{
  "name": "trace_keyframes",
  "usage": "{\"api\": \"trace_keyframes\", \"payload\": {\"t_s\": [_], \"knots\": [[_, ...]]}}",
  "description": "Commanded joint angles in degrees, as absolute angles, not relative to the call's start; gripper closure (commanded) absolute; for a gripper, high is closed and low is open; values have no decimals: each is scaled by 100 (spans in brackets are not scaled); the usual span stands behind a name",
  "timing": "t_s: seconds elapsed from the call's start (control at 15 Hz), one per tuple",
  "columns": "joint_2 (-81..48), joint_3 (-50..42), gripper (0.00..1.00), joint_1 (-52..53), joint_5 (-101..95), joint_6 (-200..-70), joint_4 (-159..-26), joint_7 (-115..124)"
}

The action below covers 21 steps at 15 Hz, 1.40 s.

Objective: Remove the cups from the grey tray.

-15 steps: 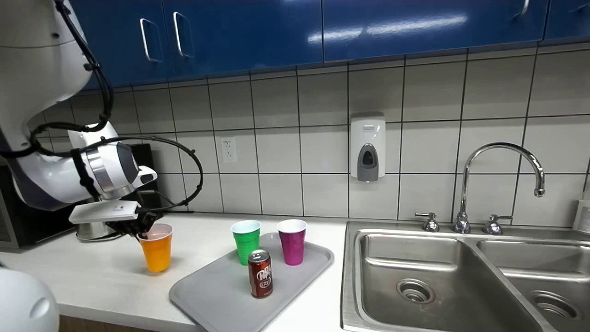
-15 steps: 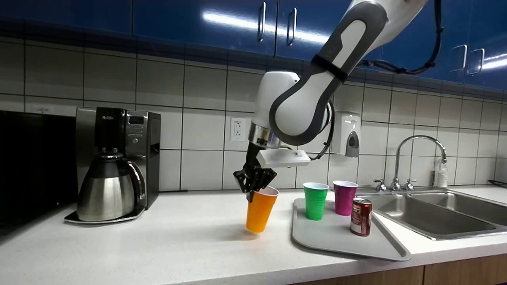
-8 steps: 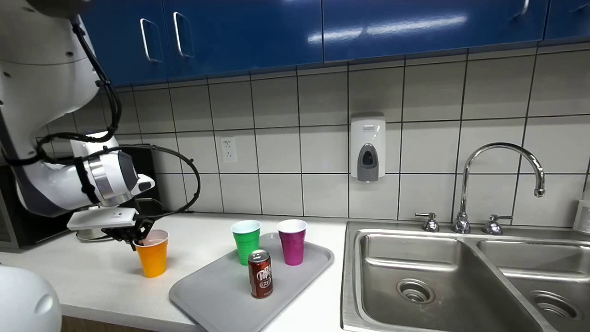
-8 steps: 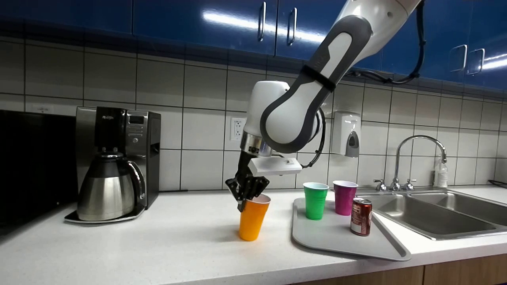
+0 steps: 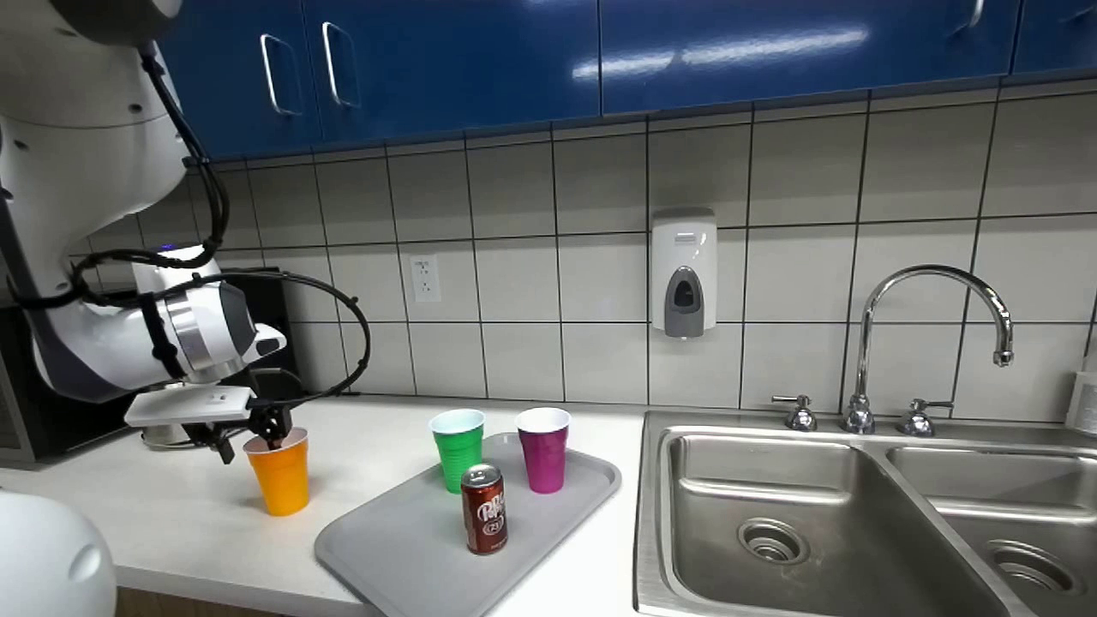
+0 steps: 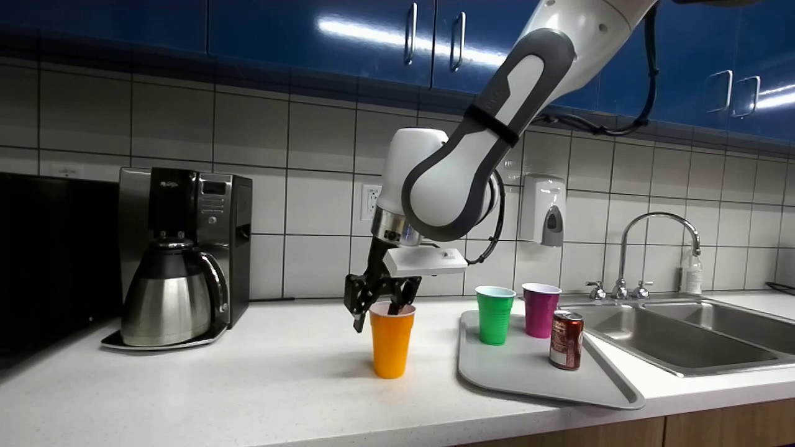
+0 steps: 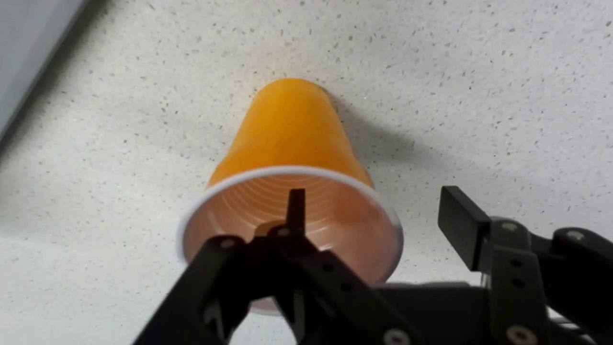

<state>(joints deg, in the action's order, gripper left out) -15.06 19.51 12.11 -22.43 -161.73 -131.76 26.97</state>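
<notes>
The orange cup (image 6: 390,351) stands almost upright on the counter, left of the grey tray (image 6: 515,372) in both exterior views. My gripper (image 7: 376,211) is open over it. One finger (image 7: 296,206) reaches inside the cup's mouth. The other finger (image 7: 462,225) is outside, with a gap between it and the cup wall. On the tray are the green cup (image 5: 460,450) and the magenta cup (image 5: 544,454), both upright. Part of the cup's rim is hidden behind the gripper in the wrist view.
A dark red drink can (image 5: 485,518) stands on the tray in front of the green cup. A steel sink (image 5: 771,488) lies right of the tray. A coffee maker (image 6: 186,279) sits on the counter at the left, and a soap dispenser (image 5: 684,274) hangs on the wall.
My gripper lowered the tilted orange cup to the counter, moving left in the exterior views. Its jaws have since opened, and the cup has straightened up.
</notes>
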Motion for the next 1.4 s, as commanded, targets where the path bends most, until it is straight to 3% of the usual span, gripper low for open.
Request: {"api": "trace_keyframes", "payload": {"t_s": [0.0,1.33], "knots": [[-1489,1931,1,1238,-2286,-16040,-13042,2696],[3,1790,0,936,-1955,-16172,-13892,2712]]}}
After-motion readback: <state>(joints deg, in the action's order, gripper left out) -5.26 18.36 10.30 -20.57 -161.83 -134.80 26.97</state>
